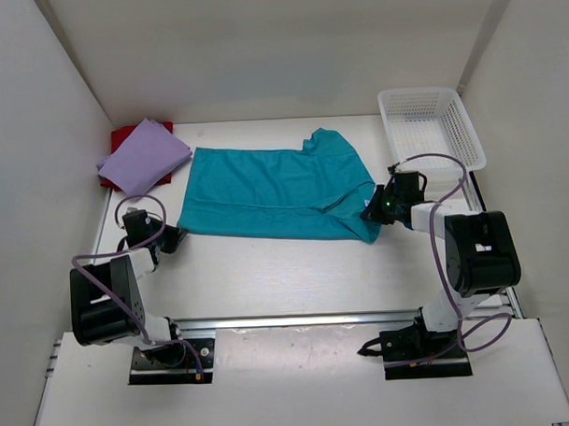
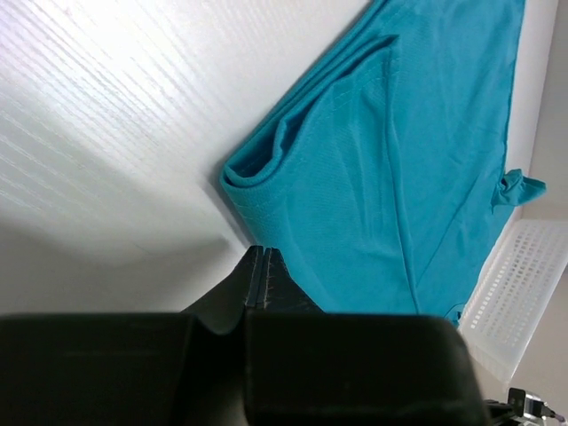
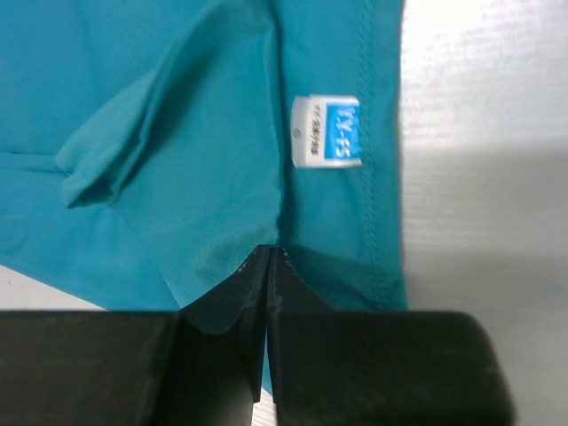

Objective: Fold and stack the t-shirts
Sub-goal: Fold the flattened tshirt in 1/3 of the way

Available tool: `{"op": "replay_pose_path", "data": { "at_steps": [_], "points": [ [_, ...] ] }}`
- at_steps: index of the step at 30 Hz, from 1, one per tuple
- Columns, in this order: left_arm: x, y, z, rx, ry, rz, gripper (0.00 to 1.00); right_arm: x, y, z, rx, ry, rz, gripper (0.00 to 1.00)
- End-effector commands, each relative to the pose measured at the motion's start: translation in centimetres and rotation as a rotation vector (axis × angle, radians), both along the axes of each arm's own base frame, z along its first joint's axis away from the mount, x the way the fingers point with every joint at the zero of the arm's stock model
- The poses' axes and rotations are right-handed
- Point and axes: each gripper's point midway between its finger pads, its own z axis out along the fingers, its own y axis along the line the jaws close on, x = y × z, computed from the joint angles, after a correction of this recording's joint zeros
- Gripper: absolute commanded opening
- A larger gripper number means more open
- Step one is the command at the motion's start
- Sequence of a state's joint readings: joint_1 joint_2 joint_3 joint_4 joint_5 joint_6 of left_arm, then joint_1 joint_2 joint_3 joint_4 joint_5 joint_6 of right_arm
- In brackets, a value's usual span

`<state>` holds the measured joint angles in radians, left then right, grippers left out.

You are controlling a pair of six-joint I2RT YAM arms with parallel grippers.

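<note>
**Overhead view.** The teal t-shirt is partly folded at the centre of the table. The left gripper, jaws closed, is set at its lower left corner. The right gripper, likewise closed, is set at its lower right corner. Whether cloth is pinched cannot be told. The lavender t-shirt lies folded upon the red t-shirt at upper left. A white mesh basket stands at upper right, near the right gripper.
</note>
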<state>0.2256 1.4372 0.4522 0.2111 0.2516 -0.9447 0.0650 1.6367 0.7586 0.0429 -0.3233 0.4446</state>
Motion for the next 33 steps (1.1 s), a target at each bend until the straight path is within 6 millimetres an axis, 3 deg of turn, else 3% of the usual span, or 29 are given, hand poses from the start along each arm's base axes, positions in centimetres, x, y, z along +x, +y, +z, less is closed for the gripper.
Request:
{"op": "replay_pose_path", "data": {
  "at_steps": [1, 7, 10, 14, 16, 17, 18, 23, 26, 28, 31, 33],
  "points": [
    [0.6, -0.8, 2.5, 0.0, -0.088, -0.027, 0.0, 2.7, 0.4, 2.9, 0.009, -0.116, 0.009, 0.0],
    [0.4, -2.2, 4.2, 0.084, -0.126, -0.074, 0.0, 4.4, 0.4, 4.9, -0.005, -0.164, 0.0, 0.0],
    [0.1, -3.3, 4.6, 0.119, -0.142, -0.104, 0.0, 5.8, -0.5, 5.7, -0.015, -0.18, -0.016, 0.0],
    [0.5, -4.8, 5.1, 0.129, -0.161, -0.139, 0.01, 7.4, -1.0, 5.6, -0.05, -0.164, -0.017, 0.0],
    [0.4, -5.3, 4.7, 0.114, -0.155, -0.154, 0.01, 7.5, -1.5, 5.2, -0.063, -0.154, -0.027, 0.11],
    [0.6, -5.3, 4.6, 0.115, -0.15, -0.153, 0.01, 7.0, -1.7, 4.5, -0.072, -0.136, -0.032, 0.13],
    [0.4, -6.9, 4.4, 0.111, -0.147, -0.196, 0.01, 7.1, -2.0, 4.8, -0.085, -0.148, -0.043, 0.16],
    [1.0, -10.0, 4.5, 0.098, -0.161, -0.257, 0.01, 5.1, -2.7, 5.9, -0.126, -0.159, -0.088, 0.16],
    [1.8, -12.5, 4.7, 0.089, -0.168, -0.304, 0.01, 3.1, -0.9, 7.3, -0.128, -0.211, -0.051, 0.12],
    [2.5, -15.2, 5.6, 0.071, -0.199, -0.361, 0.02, 1.9, 0.9, 6.9, -0.092, -0.199, 0.008, 0.1],
    [4.3, -17.5, 5.2, 0.079, -0.181, -0.412, 0.02, 0.6, 1.6, 3.8, -0.082, -0.106, 0.052, 0.06],
    [4.7, -17.7, 4.6, 0.068, -0.161, -0.42, 0.01, -0.9, 1.2, 1.7, -0.068, -0.035, 0.026, 0.03]
  ]
}}
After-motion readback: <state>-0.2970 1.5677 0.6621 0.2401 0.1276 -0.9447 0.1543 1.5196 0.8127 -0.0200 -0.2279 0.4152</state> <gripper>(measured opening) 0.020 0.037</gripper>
